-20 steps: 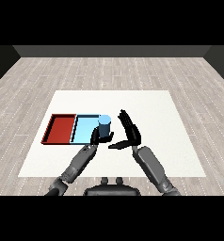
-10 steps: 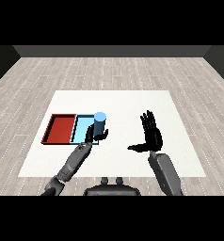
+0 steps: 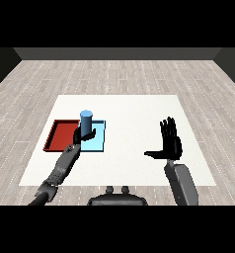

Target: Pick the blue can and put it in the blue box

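Observation:
The blue can stands upright in my left hand, whose fingers curl round its lower part. Can and hand are over the light blue tray, near its left side; whether the can touches the tray floor I cannot tell. My right hand is far off to the right above the white table, open, fingers straight and pointing up, thumb stretched out to the left, holding nothing.
The red tray lies directly left of the light blue tray, sharing an edge. The white table stretches to the right of the trays, with wooden floor around it.
My left hand has carried the can leftward, from the blue tray's right edge to over its left part. The right hand has drawn away to the right and lifted with fingers spread.

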